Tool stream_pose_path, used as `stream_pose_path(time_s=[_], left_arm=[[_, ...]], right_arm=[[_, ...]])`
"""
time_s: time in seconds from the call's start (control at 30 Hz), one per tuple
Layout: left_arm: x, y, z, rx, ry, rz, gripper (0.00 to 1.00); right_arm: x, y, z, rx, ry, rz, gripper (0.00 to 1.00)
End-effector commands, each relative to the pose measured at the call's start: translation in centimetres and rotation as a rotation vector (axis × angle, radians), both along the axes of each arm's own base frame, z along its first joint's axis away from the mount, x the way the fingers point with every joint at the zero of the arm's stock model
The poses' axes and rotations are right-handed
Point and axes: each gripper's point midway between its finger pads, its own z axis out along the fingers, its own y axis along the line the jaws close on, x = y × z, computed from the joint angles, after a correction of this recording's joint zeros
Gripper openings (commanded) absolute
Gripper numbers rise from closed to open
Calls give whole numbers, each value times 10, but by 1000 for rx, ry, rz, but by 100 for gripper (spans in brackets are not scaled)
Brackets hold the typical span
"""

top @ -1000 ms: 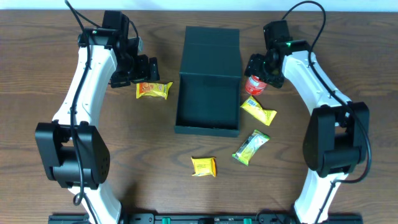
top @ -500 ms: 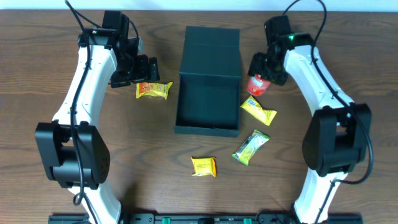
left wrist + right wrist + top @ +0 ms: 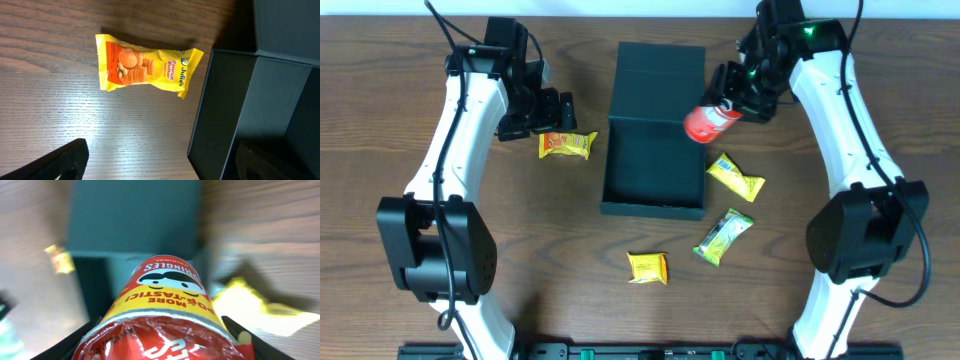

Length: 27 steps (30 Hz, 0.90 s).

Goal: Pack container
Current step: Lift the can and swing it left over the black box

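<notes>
The container (image 3: pixel 652 207) is a dark teal-black square box standing open mid-table, its lid (image 3: pixel 660 75) folded back. My right gripper (image 3: pixel 733 98) is shut on a red Pringles can (image 3: pixel 710 122), held in the air over the box's right rim. In the right wrist view the can (image 3: pixel 165 305) fills the space between both fingers (image 3: pixel 75 342), with the container (image 3: pixel 135 220) below. My left gripper (image 3: pixel 552 112) stands open just above an orange-yellow biscuit packet (image 3: pixel 567 145). In the left wrist view the packet (image 3: pixel 145 67) lies beside the container's wall (image 3: pixel 235 110), and the left gripper (image 3: pixel 165 170) holds nothing.
A yellow packet (image 3: pixel 735 178) lies right of the box, with a green packet (image 3: pixel 723 237) nearer the front. A small yellow packet (image 3: pixel 647 267) sits in front of the box. White arm links flank both sides of the table.
My right gripper has lifted the Pringles can off the table and carried it left, over the container's right rim. The left arm has not moved.
</notes>
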Motion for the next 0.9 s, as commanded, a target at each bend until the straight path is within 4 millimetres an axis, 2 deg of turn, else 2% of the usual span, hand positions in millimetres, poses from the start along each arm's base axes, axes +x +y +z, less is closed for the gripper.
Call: stream_pose_path(time_s=[0.0,0.1,0.23,0.33,0.57,0.7,0.87], left_arm=[[3,-2,2,-13,-2,9,95],[3,-2,2,-13,-2,9,95],[3,-2,2,-13,-3,9,95],[3,-2,2,-13,-1,9,95],[1,-2,2,-12,6,9,95],[1,-2,2,-12,6,9,95],[1,-2,2,-12,6,9,95]], right_arm=[[-10,40,29,218,-5,98,71],[-12,51,31,255,-11,121,72],[-6,73,32,389,-19,129,72],[-8,80,11,458,43,89,68],[-27,94,-35,631,161,54,68],[-32,93,-48,637,187,35,69],[-35,96,-51,630,193,40,74]])
